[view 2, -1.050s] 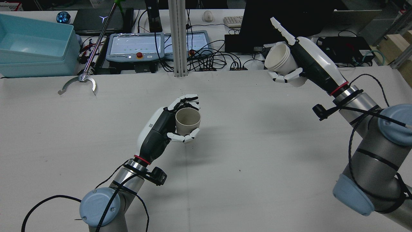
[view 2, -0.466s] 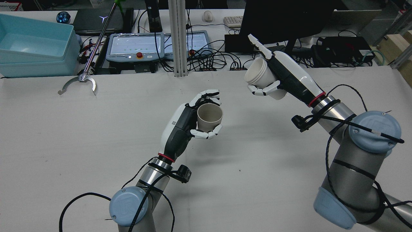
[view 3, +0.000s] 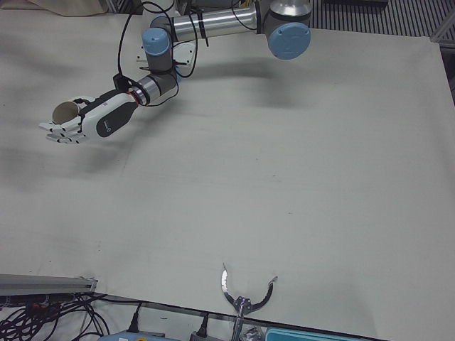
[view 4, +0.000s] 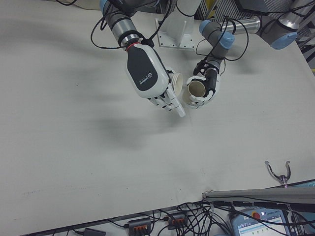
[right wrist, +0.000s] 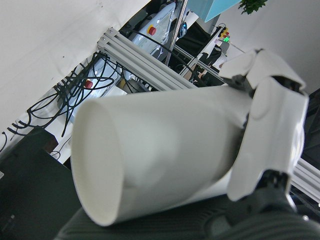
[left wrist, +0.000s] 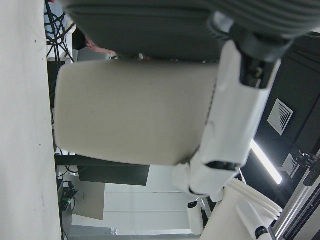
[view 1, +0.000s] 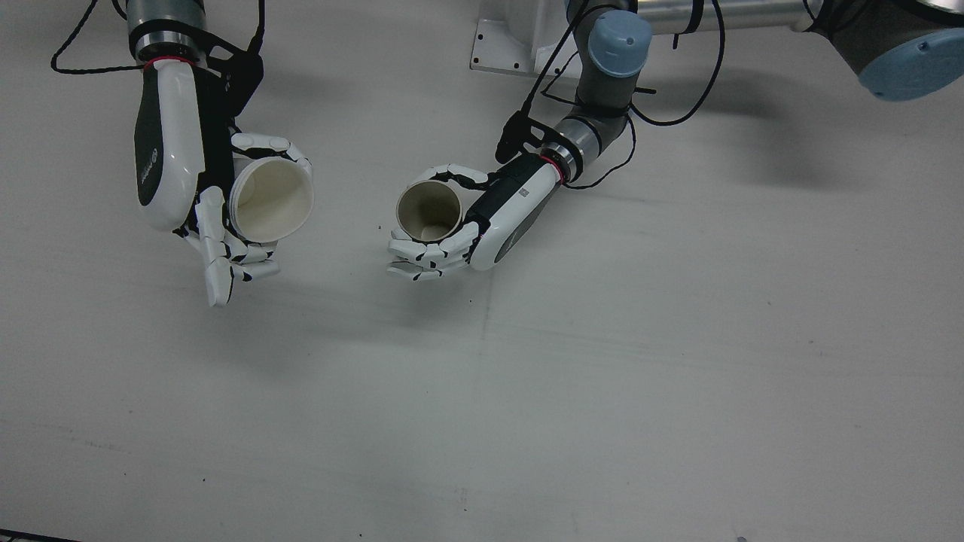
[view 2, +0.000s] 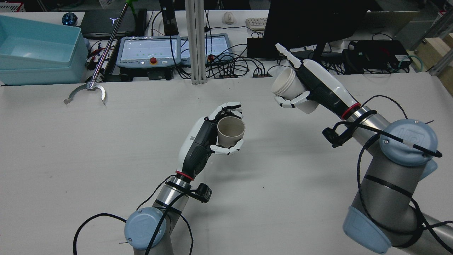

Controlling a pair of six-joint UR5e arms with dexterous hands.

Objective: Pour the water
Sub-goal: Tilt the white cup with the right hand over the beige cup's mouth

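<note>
Overhead, the front view shows the right hand (view 1: 197, 188) clamped around a white cup (view 1: 269, 199) and the left hand (view 1: 459, 218) wrapped around a tan cup (view 1: 429, 212), mouths well apart, both above the table (view 1: 602, 376). From the rear view, the white cup sits higher and tilts toward the upright tan one, seemingly readied as pourer above receiver. Sideways, the right-front view puts the rims nearly side by side. Each hand view shows fingers pressed against its cup's wall.
</note>
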